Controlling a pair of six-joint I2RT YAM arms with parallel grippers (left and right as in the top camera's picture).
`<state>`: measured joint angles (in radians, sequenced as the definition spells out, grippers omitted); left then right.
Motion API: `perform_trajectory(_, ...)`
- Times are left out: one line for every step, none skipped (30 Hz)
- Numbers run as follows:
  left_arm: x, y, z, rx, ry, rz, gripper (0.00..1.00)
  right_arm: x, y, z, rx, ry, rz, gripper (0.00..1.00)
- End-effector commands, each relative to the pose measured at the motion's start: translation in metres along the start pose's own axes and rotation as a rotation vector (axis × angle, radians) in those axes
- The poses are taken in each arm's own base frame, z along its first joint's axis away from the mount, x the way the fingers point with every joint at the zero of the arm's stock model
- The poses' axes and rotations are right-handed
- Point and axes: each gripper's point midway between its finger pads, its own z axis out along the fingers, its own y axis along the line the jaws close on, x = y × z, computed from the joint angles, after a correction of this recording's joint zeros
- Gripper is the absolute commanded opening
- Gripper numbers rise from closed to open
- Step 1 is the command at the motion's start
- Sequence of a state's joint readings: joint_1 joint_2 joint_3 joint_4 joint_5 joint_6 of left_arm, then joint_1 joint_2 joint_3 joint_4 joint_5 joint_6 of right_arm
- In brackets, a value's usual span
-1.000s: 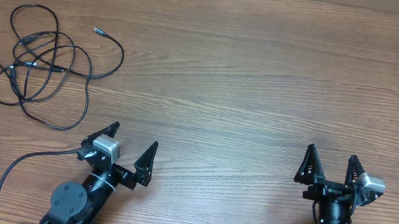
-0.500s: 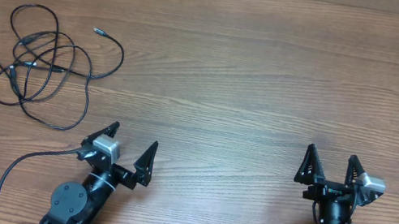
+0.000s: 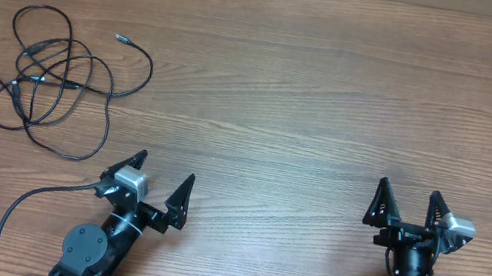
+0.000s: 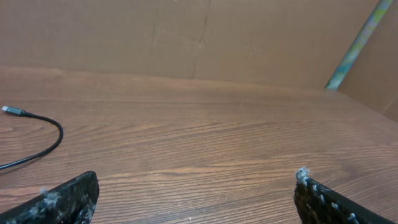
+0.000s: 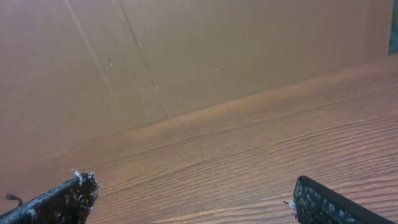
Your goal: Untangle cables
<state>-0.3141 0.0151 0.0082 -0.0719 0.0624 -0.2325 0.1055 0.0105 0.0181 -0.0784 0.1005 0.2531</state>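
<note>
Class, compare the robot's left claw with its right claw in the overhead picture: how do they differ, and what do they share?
The left claw sits near the cables; the right claw is far across the table from them. The left claw is skewed, one fingertip ahead of the other; the right claw's fingertips are level. Both are open, empty and touch no cable.

We find the cables [image 3: 58, 80] lying on the table [image 3: 314, 99], at its far left. The left gripper [image 3: 165, 166] stands at the near edge, to the right of them. The right gripper [image 3: 410, 189] stands well apart, at the near right.
</note>
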Motion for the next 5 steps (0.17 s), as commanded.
perform_trajectory(-0.0003,0.0017,-0.0004,-0.009,-0.006,0.019,1.00,0.0035,0.0016,0.0001,-0.013,0.005,-0.008,1.00)
perform_trajectory(-0.0003,0.0017,-0.0004,-0.009,-0.006,0.019,1.00,0.0035,0.0016,0.0001,-0.013,0.005,-0.008,1.00)
perform_trajectory(-0.0001,0.0018,-0.0004,-0.010,-0.006,0.019,1.00,0.0035,0.0016,0.0001,-0.013,0.005,-0.008,1.00)
perform_trajectory(-0.0003,0.0018,-0.0004,-0.010,-0.006,0.019,1.00,0.0035,0.0016,0.0001,-0.013,0.005,-0.008,1.00)
perform_trajectory(-0.0003,0.0017,-0.0004,-0.009,-0.006,0.019,1.00,0.0035,0.0016,0.0001,-0.013,0.005,-0.008,1.00)
